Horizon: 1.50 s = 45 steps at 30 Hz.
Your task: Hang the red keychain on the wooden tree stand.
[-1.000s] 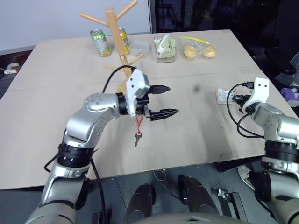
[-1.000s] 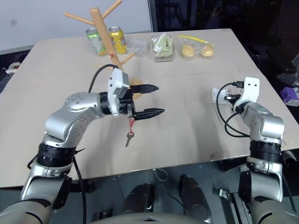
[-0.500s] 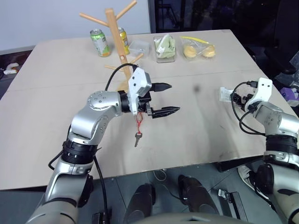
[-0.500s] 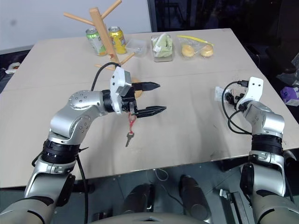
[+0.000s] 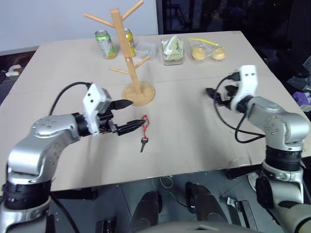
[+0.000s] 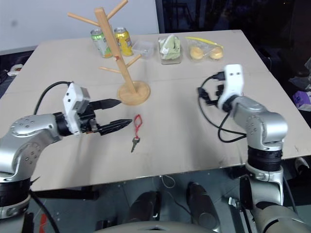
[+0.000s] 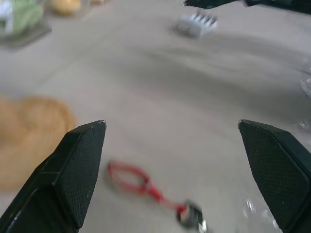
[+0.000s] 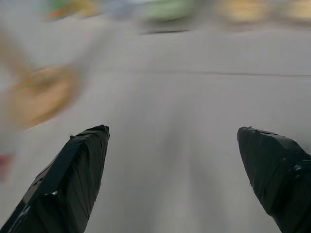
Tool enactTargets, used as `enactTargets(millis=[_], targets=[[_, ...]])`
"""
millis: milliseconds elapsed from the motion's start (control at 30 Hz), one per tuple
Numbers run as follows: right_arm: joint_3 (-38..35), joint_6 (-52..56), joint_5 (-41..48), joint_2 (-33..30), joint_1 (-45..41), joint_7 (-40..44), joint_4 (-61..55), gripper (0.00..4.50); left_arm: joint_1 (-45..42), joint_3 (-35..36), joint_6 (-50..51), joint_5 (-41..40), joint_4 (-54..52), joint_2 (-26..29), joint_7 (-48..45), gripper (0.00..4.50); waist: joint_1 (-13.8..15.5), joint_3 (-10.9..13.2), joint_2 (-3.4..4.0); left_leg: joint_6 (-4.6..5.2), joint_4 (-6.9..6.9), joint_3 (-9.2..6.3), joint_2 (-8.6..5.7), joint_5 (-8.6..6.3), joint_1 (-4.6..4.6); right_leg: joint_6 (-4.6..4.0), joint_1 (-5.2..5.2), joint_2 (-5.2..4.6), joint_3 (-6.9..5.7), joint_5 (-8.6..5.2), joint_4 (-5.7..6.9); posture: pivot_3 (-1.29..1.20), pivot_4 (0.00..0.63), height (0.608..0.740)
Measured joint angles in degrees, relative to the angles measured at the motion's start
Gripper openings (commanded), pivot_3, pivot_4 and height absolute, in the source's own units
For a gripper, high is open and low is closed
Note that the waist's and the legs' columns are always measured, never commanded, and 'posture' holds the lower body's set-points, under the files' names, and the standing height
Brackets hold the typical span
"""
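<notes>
One wooden tree stand [image 5: 130, 58]; one red keychain [image 5: 144, 130] bearing a single key; two drink cans, one green [image 5: 104, 44] and one yellow [image 5: 129, 41]; three clear food packs [image 5: 173, 50]; one white battery pack [image 7: 197, 24]; all on one table [image 5: 194, 131].

my left gripper [image 5: 127, 115]: matt black fingers, textured
red keychain [image 5: 144, 127]: thin cord, small metal key
wooden tree stand [image 5: 129, 53]: light smooth wood
table [image 5: 194, 141]: matt pale board
</notes>
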Motion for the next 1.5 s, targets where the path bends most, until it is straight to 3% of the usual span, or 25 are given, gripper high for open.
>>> enactTargets(millis=[100,167,233,400,667,933,1133,1500], targets=[[5.31,-4.22,2.51,-4.24,1.88,9.13,-5.52,4.48,6.17,1.21,2.07,-0.03,-4.61,-4.93,7.49,4.50,0.24,0.00,0.01,0.00,0.03,0.01,-0.02,0.00,-0.06,0.04,0.03,-0.17,-0.01,0.01,-0.13,0.00,0.150,0.740],[5.64,-8.96,2.75,-10.21,3.31,15.87,-7.24,4.48,11.96,0.89,3.75,1.03,-8.11,-10.00,14.48,4.50,0.59,-0.01,-0.12,0.00,0.12,0.03,-0.06,-0.01,-0.09,0.09,0.06,-0.24,-0.02,0.04,-0.18,0.00,0.150,0.740],[5.03,-10.73,3.14,-12.15,3.74,18.61,-7.18,4.48,13.60,0.72,3.98,2.79,-9.85,-12.06,18.73,4.50,0.79,-0.03,-0.21,0.00,0.14,0.02,-0.05,-0.01,-0.07,0.08,0.06,-0.17,-0.06,0.03,-0.15,0.00,0.150,0.740],[3.31,-14.06,6.71,-16.18,4.27,26.37,-7.10,4.48,16.74,-4.76,1.58,9.90,-14.28,-18.91,29.33,4.50,1.35,-0.03,-0.19,0.00,0.11,0.01,0.00,-0.01,0.08,0.05,0.07,0.02,-0.10,0.02,0.02,0.00,0.150,0.740],[2.03,-14.84,12.10,-21.97,2.88,34.90,-7.12,4.48,15.54,-15.07,-2.02,18.96,-11.93,-29.43,39.71,4.50,1.57,-0.05,-0.22,0.00,0.15,0.04,-0.10,-0.01,0.03,0.05,0.08,-0.04,-0.07,0.03,0.01,0.00,0.150,0.740],[1.70,-13.48,14.36,-24.20,1.67,35.08,-6.90,4.48,14.57,-23.36,-2.47,26.90,-10.18,-32.71,45.34,4.50,1.57,-0.05,-0.21,0.00,0.14,0.05,-0.11,-0.01,0.03,0.05,0.08,-0.05,-0.05,0.02,0.01,0.00,0.150,0.740],[1.71,-13.43,15.21,-27.31,0.57,37.47,-6.42,4.48,13.05,-24.51,-1.97,29.53,-6.86,-35.08,47.10,4.50,1.60,-0.05,-0.22,0.00,0.14,0.05,-0.11,-0.01,0.00,0.05,0.07,-0.04,-0.07,0.02,-0.01,0.00,0.150,0.740],[1.73,-13.66,15.65,-27.63,-1.78,38.52,-5.87,4.48,10.82,-24.53,-3.07,31.31,-3.70,-37.20,47.66,4.50,1.69,-0.06,-0.21,0.00,0.16,0.05,-0.12,-0.01,0.03,0.06,0.09,-0.05,-0.06,0.03,0.02,0.00,0.150,0.740]])
